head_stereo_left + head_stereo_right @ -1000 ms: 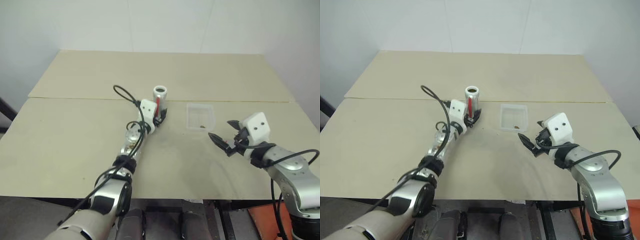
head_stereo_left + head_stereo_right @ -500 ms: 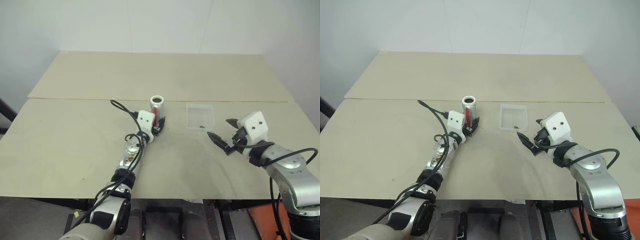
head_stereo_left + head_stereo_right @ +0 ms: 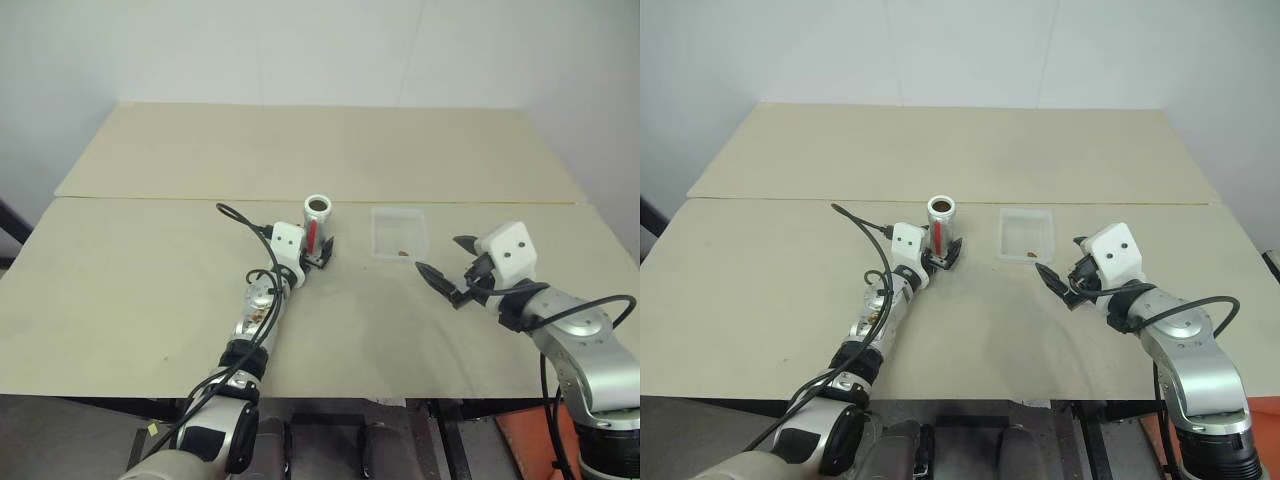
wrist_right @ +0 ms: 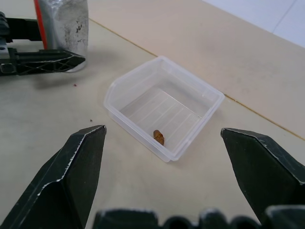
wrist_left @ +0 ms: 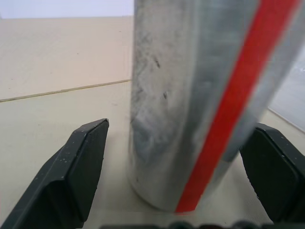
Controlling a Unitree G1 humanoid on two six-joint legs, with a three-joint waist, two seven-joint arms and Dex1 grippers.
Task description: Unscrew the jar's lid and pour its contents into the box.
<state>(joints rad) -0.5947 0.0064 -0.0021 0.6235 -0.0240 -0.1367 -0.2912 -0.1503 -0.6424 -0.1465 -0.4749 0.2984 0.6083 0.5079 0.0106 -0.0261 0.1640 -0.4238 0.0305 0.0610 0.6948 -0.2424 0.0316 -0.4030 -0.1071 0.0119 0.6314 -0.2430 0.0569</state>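
Jar (image 3: pixel 318 221) upright on table (image 3: pixel 140 260), near middle, mouth uncovered. Box (image 3: pixel 400 232) on table just right of jar, apart from it. Brownish bit (image 4: pixel 158 137) inside box, near its front wall. Left gripper (image 3: pixel 318 257) in front of and left of jar, fingers (image 5: pixel 71 176) one on each side of jar's base, gap visible on both sides. Right gripper (image 3: pixel 447 272) in front of and right of box, above table, pointing toward it, fingers spread, touching nothing. Jar and left gripper left of box in right wrist view.

Jar (image 3: pixel 317 220) lowered from raised to standing on table (image 3: pixel 150 290), left claw (image 5: pixel 181 157) released, fingers now apart
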